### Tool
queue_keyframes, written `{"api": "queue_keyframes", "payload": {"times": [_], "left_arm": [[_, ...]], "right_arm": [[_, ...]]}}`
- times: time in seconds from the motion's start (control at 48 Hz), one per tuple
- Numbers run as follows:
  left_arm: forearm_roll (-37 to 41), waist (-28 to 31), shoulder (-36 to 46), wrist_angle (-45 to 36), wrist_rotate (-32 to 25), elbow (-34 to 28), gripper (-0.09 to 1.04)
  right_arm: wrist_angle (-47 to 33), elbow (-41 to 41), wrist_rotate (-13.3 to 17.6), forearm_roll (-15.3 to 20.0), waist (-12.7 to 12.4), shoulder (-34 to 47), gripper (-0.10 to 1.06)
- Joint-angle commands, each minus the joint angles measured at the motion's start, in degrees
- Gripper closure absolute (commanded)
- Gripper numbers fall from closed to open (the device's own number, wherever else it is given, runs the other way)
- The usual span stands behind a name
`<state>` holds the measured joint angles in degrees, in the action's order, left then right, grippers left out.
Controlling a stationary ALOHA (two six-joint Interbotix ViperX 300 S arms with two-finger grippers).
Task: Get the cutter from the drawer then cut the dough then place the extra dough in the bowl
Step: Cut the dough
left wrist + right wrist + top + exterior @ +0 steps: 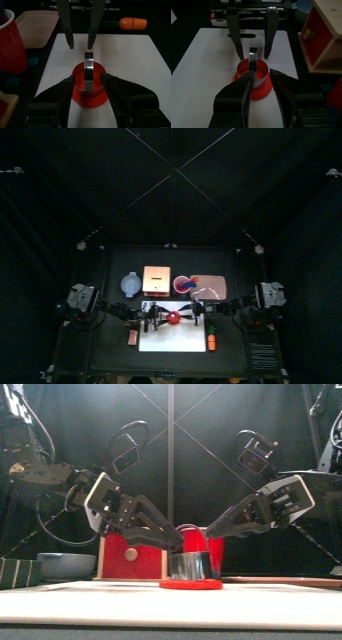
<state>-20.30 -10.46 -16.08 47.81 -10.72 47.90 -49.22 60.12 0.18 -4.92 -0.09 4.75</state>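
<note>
- Cutter point(194, 566) stands upright on the dough point(191, 583) at the middle of the board point(174, 340).
- Left claw point(89, 82) is at the cutter; we cannot tell its grip. Right claw point(261, 77) is released, empty.
- We judge that uneven pressing may tilt the cutter, leaving a partial cut.
- Dough may stick and lift off the board, short of the bowl point(130, 283) behind the board.

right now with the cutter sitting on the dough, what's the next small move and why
Probably press the round metal cutter straight down. It stands upright on the red dough on the white cutting board, dough showing around its base, with the left gripper and right gripper at its top from either side. Whether it has cut through is not visible.
</note>
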Motion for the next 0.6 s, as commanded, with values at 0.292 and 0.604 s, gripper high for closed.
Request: {"api": "queue_keyframes", "payload": {"times": [0.292,0.604], "left_arm": [[0.2,0.2,1.7,0.2,-0.2,-0.7,0.12],[0.2,0.2,1.7,0.2,-0.2,-0.6,0.12]], "right_arm": [[-0.1,-2.4,1.2,1.5,1.8,-0.7,0.25],[0.6,-3.0,1.1,4.9,2.9,0.9,0.25]]}}
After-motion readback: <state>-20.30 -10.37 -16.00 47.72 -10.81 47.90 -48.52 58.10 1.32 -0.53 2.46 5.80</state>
